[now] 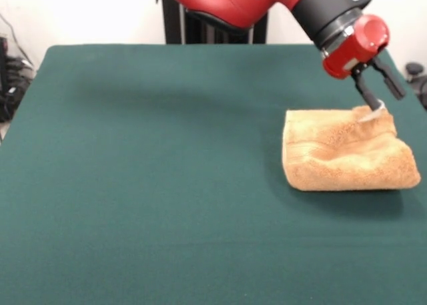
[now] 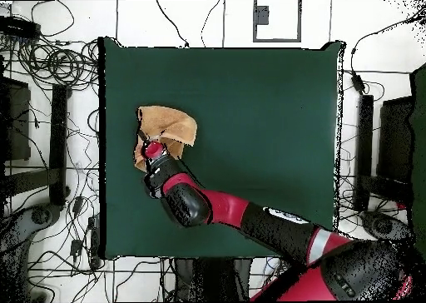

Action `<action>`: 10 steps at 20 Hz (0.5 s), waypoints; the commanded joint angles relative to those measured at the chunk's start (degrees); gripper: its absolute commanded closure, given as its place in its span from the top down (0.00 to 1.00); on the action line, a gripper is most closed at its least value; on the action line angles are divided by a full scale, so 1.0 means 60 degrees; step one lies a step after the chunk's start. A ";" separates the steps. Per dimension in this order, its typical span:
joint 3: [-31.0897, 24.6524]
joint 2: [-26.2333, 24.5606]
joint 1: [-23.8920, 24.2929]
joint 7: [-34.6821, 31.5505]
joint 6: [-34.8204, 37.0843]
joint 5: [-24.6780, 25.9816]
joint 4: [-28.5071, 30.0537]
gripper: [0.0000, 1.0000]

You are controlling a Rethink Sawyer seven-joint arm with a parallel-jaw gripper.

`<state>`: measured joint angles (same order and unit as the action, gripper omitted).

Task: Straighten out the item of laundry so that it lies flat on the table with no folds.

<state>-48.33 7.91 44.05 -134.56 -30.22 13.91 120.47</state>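
Above desk [image 1: 167, 185]: towel [image 1: 343, 155] – rumpled, folded over
Claw [image 1: 379, 95]: fingers spread, one tip touching towel's far edge

Dark green felt surface [image 1: 147, 185] has one thing above it: tan-orange towel [image 1: 343, 158], rumpled, folded, held up at one fingertip.

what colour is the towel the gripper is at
Tan-orange. The towel shows best in the front view, held folded above the dark green table.
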 commanded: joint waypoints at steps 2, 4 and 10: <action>-0.0906 0.0182 -0.0112 -0.2502 0.0775 -0.1303 0.0382 1.00; -0.1305 -0.0073 -0.0059 -0.2846 0.0531 -0.1506 0.0612 1.00; -0.2226 -0.0852 0.0102 -0.3278 -0.0084 -0.1755 0.0942 1.00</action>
<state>-54.37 6.52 45.78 -135.00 -30.23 9.20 124.74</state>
